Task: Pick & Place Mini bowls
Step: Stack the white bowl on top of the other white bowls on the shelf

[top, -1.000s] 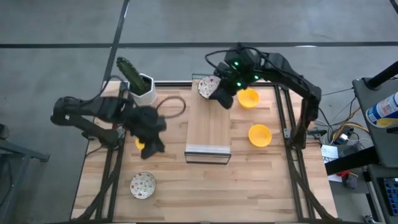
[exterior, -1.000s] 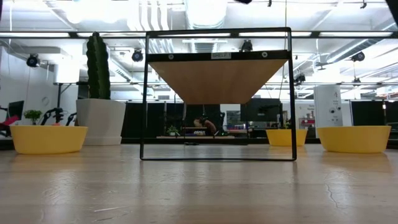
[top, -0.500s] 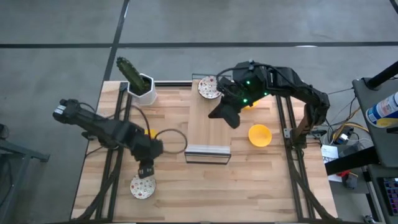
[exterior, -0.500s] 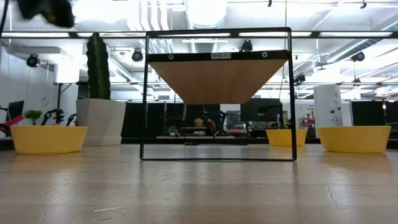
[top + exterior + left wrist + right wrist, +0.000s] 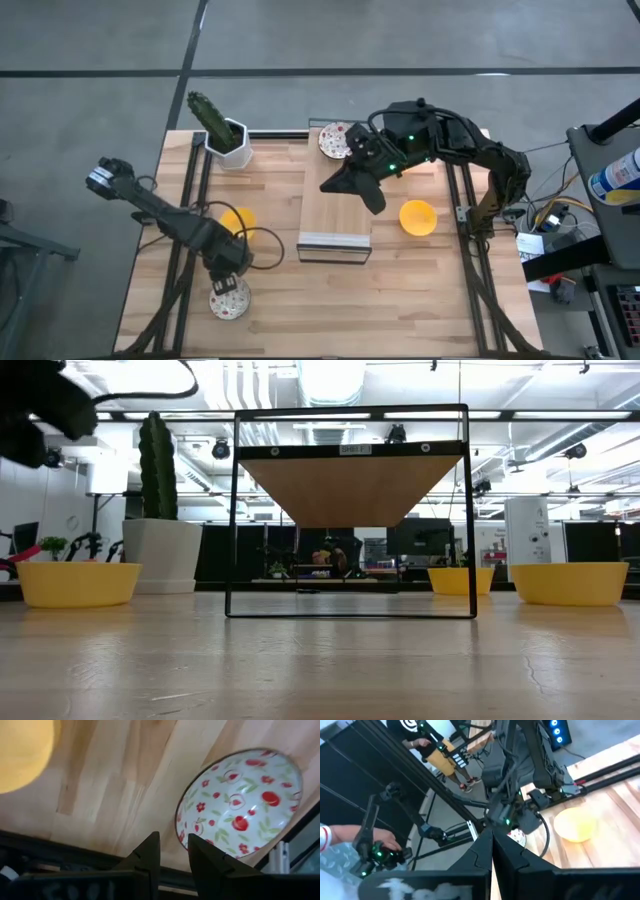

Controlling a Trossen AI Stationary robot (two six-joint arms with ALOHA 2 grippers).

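From above, the left gripper (image 5: pixel 229 287) covers part of the floral bowl (image 5: pixel 228 299) near the table's (image 5: pixel 400 290) front left, and the right gripper (image 5: pixel 352 181) hides much of the raised board (image 5: pixel 335 205) at the middle; the third yellow bowl beyond it is hidden by the arm. The low view catches only a dark piece of an arm at its upper left. The floral bowl is white inside with red flowers and green leaves, and in the left wrist view its rim sits just beyond the left fingertips (image 5: pixel 150 851), which stand slightly apart, holding nothing. The right fingers look pressed together and empty. A yellow bowl (image 5: pixel 238 221) lies just behind the left gripper, another (image 5: pixel 417 216) at the right, a second floral bowl (image 5: pixel 335 140) at the back beside the cactus planter (image 5: pixel 228 140). A second ago the left gripper was over the yellow bowl; it has since come forward over the floral one, and the right has drifted left.
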